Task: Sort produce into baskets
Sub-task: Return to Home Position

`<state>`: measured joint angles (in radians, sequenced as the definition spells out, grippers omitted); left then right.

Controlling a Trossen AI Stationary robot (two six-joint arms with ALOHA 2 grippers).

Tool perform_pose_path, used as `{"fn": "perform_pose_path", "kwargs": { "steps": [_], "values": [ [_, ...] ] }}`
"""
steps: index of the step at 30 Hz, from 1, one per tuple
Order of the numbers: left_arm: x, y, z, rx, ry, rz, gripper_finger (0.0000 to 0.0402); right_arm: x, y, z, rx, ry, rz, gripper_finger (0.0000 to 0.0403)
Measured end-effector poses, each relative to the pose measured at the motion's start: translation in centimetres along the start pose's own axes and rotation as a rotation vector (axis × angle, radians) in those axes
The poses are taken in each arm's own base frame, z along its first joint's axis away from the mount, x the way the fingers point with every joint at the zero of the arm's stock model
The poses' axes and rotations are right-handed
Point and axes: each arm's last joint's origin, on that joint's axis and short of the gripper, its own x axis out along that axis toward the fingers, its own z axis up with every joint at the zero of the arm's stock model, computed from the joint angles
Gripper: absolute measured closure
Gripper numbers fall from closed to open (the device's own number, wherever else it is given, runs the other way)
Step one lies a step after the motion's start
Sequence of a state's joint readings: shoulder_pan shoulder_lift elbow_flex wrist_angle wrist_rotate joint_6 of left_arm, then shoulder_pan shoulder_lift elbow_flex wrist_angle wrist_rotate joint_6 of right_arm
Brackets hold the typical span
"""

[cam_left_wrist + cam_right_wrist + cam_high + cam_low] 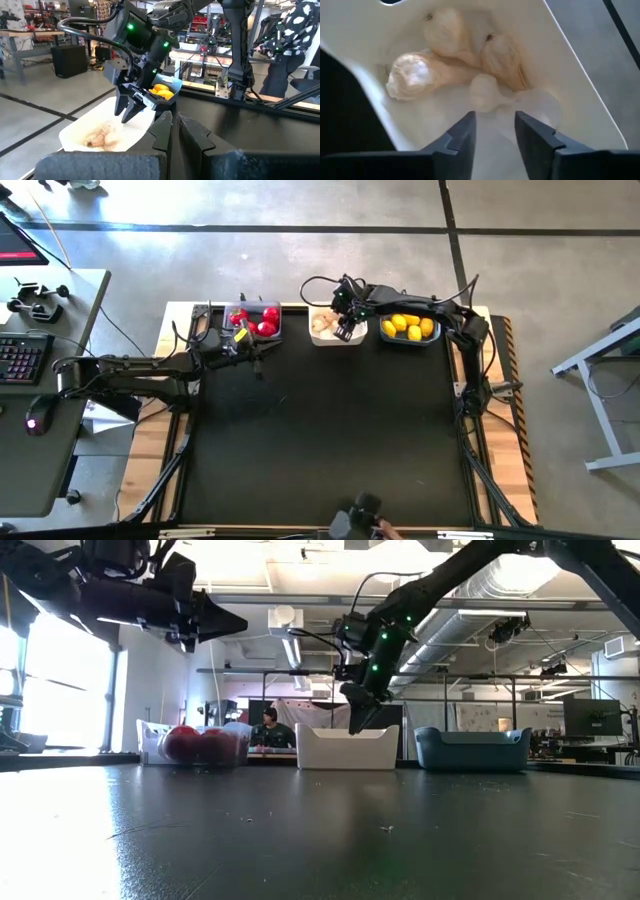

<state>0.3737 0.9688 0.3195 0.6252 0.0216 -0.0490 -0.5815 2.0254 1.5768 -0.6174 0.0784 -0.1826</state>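
Several whitish garlic bulbs (445,35) lie on the floor of the white basket (322,338). My right gripper (495,122) points down into that basket, open, its fingertips just above a garlic bulb (487,92) with nothing between them. Red tomatoes (262,322) fill the grey basket (150,745), and yellow lemons (408,326) fill the dark teal basket (472,748). My left gripper (174,131) is shut and holds nothing. It hangs level above the table, just in front of the grey basket.
The three baskets stand in a row along the table's far edge. The dark table top (330,440) stretches in front of them to the near edge. A person (268,728) sits in the room beyond the table.
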Motion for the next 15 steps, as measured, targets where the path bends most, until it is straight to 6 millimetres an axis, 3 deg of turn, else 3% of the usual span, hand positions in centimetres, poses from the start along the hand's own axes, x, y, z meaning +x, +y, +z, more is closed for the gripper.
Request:
{"fn": "perform_pose_path", "kwargs": {
  "steps": [5, 8, 12, 15],
  "values": [
    [0.0, 0.0, 0.0, 0.000, -0.001, 0.000, 0.0387, -0.7, 0.5, 0.3, -0.018, -0.019, -0.027, 0.0265],
    [0.0, 0.0, 0.0, 0.000, -0.001, 0.000, 0.0387, -1.5, 1.1, 0.8, -0.035, -0.063, -0.025, 0.0304],
    [0.0, 0.0, 0.0, 0.008, -0.001, -0.001, 0.0387, -2.1, 2.5, 1.8, -0.089, -0.184, 0.028, 0.0388],
    [0.0, -0.1, 0.0, 0.021, 0.000, -0.021, 0.0387, -2.0, 4.0, 1.5, -0.106, -0.294, 0.036, 0.0388]
  ]
}}
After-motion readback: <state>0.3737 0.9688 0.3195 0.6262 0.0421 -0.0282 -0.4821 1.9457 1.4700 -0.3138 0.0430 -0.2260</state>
